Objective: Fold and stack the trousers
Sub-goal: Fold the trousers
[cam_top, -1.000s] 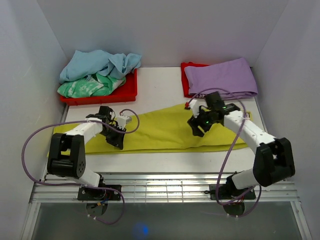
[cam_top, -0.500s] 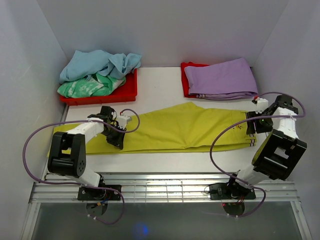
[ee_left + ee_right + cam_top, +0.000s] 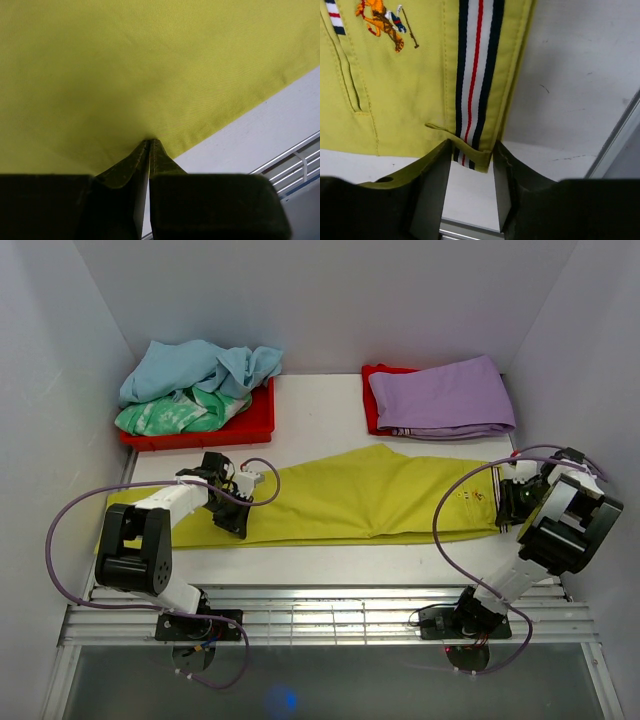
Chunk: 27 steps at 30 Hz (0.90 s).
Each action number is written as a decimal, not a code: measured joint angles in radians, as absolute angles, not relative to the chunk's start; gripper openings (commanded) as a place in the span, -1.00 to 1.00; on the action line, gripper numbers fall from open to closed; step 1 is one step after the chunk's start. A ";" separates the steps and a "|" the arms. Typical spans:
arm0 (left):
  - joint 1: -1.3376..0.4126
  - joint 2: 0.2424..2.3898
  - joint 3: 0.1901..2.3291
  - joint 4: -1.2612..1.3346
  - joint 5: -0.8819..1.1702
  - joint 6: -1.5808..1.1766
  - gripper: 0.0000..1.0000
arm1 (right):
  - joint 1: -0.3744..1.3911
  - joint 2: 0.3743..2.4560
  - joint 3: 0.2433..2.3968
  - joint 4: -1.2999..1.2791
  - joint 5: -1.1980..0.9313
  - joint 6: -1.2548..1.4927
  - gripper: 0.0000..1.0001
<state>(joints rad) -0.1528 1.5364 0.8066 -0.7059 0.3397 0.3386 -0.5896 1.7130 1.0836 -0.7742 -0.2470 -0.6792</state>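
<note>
While the soft, light-looking trousers (image 3: 360,495) are lying mid-frame across the tabletop (image 3: 320,410), the left tool (image 3: 150,150) is pinching their edge tight; the right tool (image 3: 471,160), part open, is straddling the seemingly firmer striped waistband (image 3: 472,75).

Right gripper (image 3: 507,502), formerly over mid-trousers (image 3: 350,495), now at the 3 o'clock end; jaws narrowed, straddling the striped waistband (image 3: 472,75).
</note>
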 measured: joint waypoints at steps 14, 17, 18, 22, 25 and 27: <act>-0.155 1.530 0.788 -0.687 0.336 0.331 -0.69 | -0.674 1.623 1.137 -0.940 -0.261 -0.836 -0.85; -0.155 1.530 0.787 -0.687 0.336 0.331 -0.70 | -0.670 1.607 1.080 -0.924 -0.226 -0.879 -0.57; -0.155 1.530 0.787 -0.687 0.337 0.332 -0.69 | -0.669 1.616 1.062 -0.916 -0.213 -0.892 -0.27; -0.155 1.512 0.787 -0.688 0.355 0.353 -0.31 | -0.664 1.648 1.059 -0.922 -0.199 -0.936 0.64; -0.163 1.475 0.780 -0.698 0.382 0.398 0.14 | -0.632 1.648 1.155 -0.973 -0.252 -0.945 0.64; -0.164 1.439 0.781 -0.706 0.392 0.437 0.48 | -0.576 1.644 1.247 -0.982 -0.297 -0.937 0.60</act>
<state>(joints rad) -0.1642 1.4391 0.7807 -0.7059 0.3920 0.4366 -0.5758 1.6440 1.2469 -0.9821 -0.2974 -0.9367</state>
